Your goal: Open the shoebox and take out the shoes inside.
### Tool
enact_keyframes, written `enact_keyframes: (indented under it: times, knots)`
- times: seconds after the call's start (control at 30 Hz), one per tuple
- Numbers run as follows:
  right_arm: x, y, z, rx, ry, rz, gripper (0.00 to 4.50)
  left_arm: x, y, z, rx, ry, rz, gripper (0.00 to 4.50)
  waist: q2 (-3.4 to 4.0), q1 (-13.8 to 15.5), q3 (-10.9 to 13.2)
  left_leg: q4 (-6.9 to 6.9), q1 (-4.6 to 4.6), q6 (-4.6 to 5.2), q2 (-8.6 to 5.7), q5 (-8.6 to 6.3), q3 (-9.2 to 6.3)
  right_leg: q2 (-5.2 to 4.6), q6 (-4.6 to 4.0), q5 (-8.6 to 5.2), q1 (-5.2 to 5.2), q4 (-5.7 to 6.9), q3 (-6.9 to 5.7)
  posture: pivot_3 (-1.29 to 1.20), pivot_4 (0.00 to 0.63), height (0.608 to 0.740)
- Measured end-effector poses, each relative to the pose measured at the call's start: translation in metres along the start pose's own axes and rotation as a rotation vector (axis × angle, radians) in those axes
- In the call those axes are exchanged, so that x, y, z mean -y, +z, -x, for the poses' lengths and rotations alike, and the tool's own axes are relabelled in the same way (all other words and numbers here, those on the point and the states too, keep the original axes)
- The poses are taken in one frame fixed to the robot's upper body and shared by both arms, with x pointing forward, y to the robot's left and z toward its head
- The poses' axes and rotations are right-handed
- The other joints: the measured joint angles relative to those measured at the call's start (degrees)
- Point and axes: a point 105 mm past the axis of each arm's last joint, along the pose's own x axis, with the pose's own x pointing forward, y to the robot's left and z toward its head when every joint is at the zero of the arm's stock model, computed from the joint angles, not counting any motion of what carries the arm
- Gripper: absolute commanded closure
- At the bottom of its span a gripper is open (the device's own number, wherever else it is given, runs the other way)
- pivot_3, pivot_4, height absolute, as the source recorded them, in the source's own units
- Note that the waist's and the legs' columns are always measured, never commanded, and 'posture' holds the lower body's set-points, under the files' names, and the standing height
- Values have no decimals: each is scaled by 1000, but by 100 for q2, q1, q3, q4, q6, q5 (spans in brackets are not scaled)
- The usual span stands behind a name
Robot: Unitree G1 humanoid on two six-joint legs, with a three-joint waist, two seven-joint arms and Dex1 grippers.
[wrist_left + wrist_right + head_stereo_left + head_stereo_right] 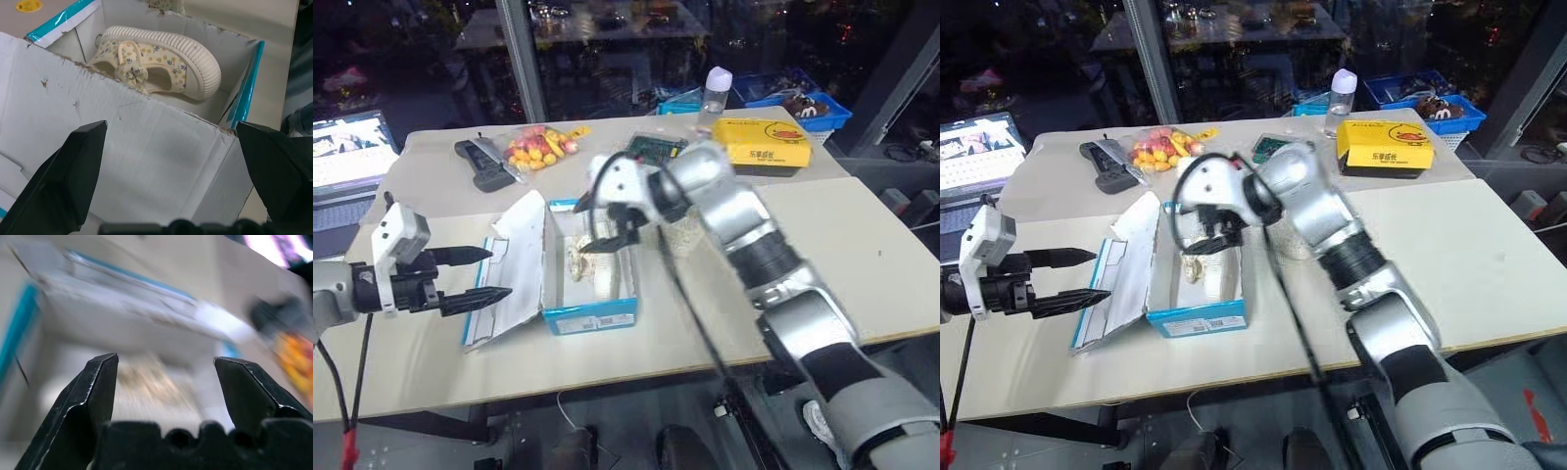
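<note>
Blue shoebox [592, 315] sits open on the table [862, 264], a shoe [161, 61] lies inside, and the partly open, empty right gripper [607, 233] hangs over it while the left gripper [484, 276] waits open beside the lid.

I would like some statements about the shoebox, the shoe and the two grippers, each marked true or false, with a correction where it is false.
1. The shoebox is open, its lid folded out toward the left gripper. True.
2. The box is empty. False: a cream shoe with a small floral print lies inside.
3. The left gripper holds the lid. False: its jaws stand open, beside the lid, with nothing between them.
4. The right gripper is over the open box. True; its jaws are open.
5. The yellow box lies inside the shoebox. False: it lies apart, farther back on the table.
</note>
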Motion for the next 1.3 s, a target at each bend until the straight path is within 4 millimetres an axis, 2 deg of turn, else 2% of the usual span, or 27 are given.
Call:
enact_keyframes:
  times: [0.13,0.23,0.4,0.53,0.77,0.87,1.1,1.3]
  knots:
    - [7,-14,-26,-103,3,-8,757,-1,0,0,0,10,1,0,-2,9,-1,-2,-2,-3,-3,-2,0,-1,2,2,-2,-4,3,0,150,740]
    - [8,-26,-33,-164,15,9,757,-1,0,0,1,11,1,0,-2,1,-1,-7,-2,-5,-2,-2,0,1,2,2,-7,-3,3,0,150,740]
    - [-1,-59,-36,-284,63,15,757,0,-3,0,-4,11,10,0,-3,-39,-2,-7,1,-5,-3,-2,0,1,2,2,-4,-2,4,0,150,740]
    - [-5,-63,-45,-309,81,40,757,1,-5,-1,-8,8,15,0,-4,-55,-3,-13,31,-6,0,-3,0,3,2,2,21,0,4,0,150,740]
    - [-6,-70,-50,-328,69,23,757,2,-6,-1,-10,14,14,0,-17,-32,-11,-13,42,-7,-1,-4,-1,2,2,1,26,-2,3,0,150,740]
    - [-7,-70,-51,-323,69,21,1465,2,-5,-1,-9,16,11,0,-21,-36,-13,-14,42,-10,0,-5,-1,2,1,2,26,-1,3,0,150,740]
    - [-9,-73,-53,-331,74,16,3791,2,-5,-1,-9,17,11,0,-21,-39,-13,-12,43,-11,1,-4,-1,4,1,2,25,1,3,0,150,740]
    - [-7,-69,-54,-302,50,2,3791,2,-5,-1,-8,17,9,0,-21,-45,-13,-13,42,-12,3,-4,-1,5,0,2,24,1,4,0,150,740]
